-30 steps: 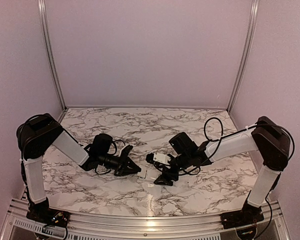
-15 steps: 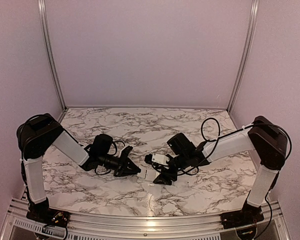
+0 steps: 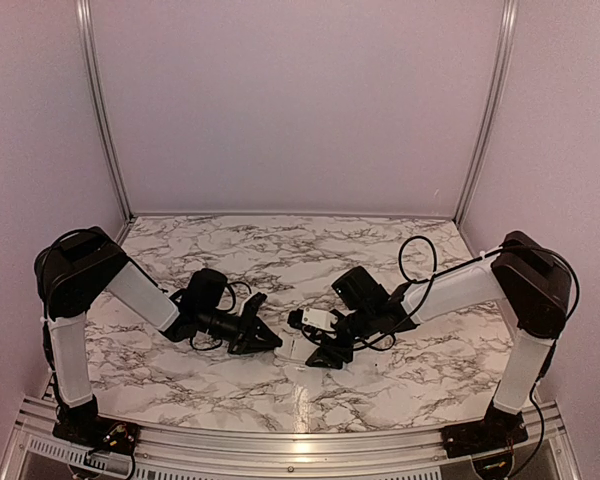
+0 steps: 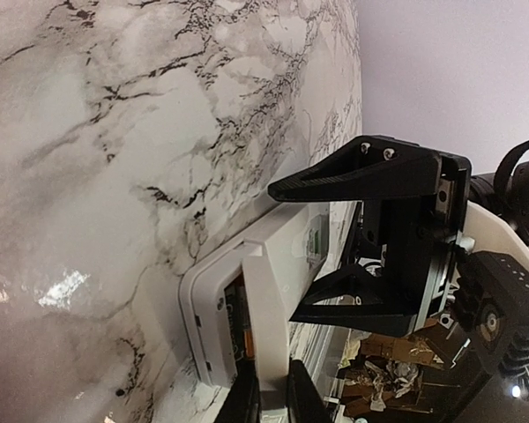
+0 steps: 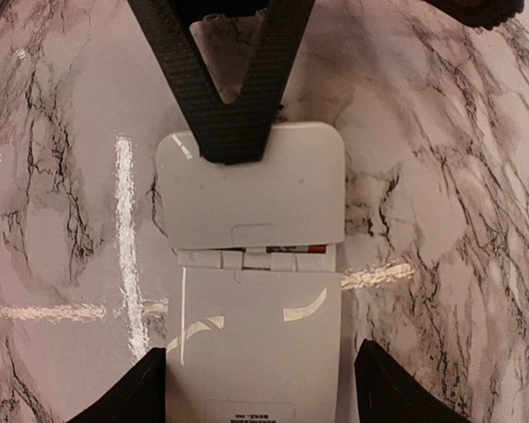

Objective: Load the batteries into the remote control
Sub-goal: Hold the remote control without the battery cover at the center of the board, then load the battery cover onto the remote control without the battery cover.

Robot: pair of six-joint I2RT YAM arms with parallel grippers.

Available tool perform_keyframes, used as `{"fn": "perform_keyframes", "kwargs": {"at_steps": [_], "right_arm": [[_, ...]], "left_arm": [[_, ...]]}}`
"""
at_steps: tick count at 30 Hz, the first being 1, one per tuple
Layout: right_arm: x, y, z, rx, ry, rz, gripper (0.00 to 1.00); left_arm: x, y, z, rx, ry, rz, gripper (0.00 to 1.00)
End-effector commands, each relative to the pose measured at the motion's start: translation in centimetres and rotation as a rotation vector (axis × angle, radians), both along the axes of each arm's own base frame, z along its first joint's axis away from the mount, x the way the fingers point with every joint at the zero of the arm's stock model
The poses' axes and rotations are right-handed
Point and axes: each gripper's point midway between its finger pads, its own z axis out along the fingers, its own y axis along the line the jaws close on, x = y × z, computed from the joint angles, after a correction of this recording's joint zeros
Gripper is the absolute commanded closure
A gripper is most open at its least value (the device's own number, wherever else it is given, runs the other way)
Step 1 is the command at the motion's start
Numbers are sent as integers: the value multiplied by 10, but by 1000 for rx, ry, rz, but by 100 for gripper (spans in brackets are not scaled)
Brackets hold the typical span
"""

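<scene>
**Entry: handset on bench, cover stage**

- **Change noted:** in the top view the right arm has edged a little leftward toward the centre. Its claw, the right gripper (image 5: 263,388), has narrowed from a wider spread. The left arm and the handset have not shifted.
- **Right gripper:** jaws apart, one finger at either long side of the handset's lower body, at the bottom edge of its own wrist view. A gap shows on the right-hand side, so nothing is clamped yet.
- **Left gripper** (image 5: 234,145): closed to a thin pinch on the battery cover (image 5: 282,194), entering from the top of that view as a black V.
- **Remote control** (image 5: 251,352): lies back-up on the table (image 3: 280,250), low centre of the top view, between the two claws. It is a flat rectangle of smooth white plastic with rounded corners and a small printed label near the bottom edge.
- **Battery cover:** thin white panel, matte, with rounded corners, lifted or slid clear of the body along one seam.
- **Batteries** (image 5: 300,251): only a narrow strip with a red end shows in the opened slot. The count cannot be told.
- **Table:** glossy white marble pattern with dark veining and bright glare streaks.
- **Reading:** the right claw looks set to brace the body while the left works the cover
</scene>
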Motion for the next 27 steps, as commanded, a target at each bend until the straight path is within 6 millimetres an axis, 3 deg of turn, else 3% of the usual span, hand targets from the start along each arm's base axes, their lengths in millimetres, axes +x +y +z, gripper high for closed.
{"fn": "perform_keyframes", "kwargs": {"at_steps": [1, 27], "right_arm": [[3, 8, 7, 13, -18, 7, 32], [2, 9, 7, 9, -16, 11, 34]], "left_arm": [[2, 8, -24, 109, 32, 43, 94], [12, 16, -25, 257, -60, 42, 71]]}}
